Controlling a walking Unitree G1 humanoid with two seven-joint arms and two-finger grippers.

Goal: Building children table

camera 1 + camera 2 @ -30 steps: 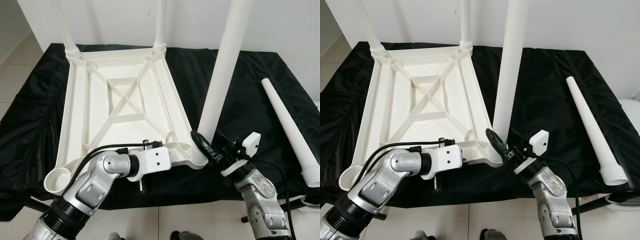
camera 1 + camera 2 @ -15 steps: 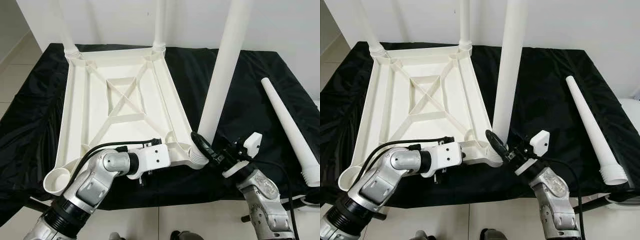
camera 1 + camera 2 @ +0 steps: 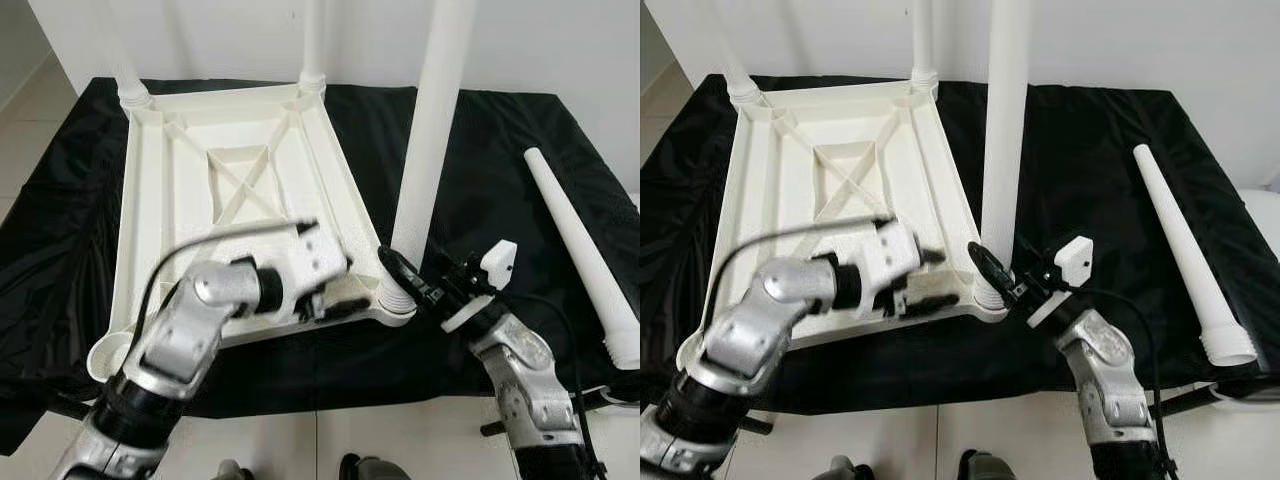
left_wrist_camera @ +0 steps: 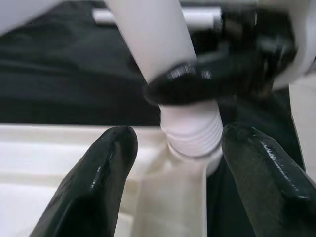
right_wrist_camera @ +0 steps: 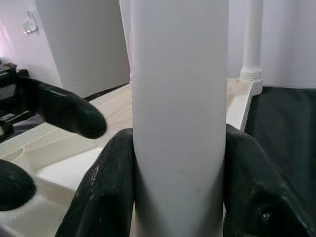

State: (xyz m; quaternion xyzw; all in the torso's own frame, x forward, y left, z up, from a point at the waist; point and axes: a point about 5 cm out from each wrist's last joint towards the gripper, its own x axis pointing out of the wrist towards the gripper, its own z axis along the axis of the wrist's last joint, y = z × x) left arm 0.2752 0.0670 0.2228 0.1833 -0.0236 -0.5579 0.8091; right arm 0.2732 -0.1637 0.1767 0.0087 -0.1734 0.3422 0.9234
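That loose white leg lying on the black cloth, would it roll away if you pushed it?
Probably. The loose leg is round and smooth, so it would likely roll, curving because one end is wider. It looks like stiff plastic, probably light. The black cloth might slow it.

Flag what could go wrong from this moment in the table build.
The right gripper clamps the upright leg low, just above its threaded end; the long leg could lever sideways and cross-thread. The left gripper, open over the tabletop's near edge, isn't gripping it, so the frame may shift under twisting.
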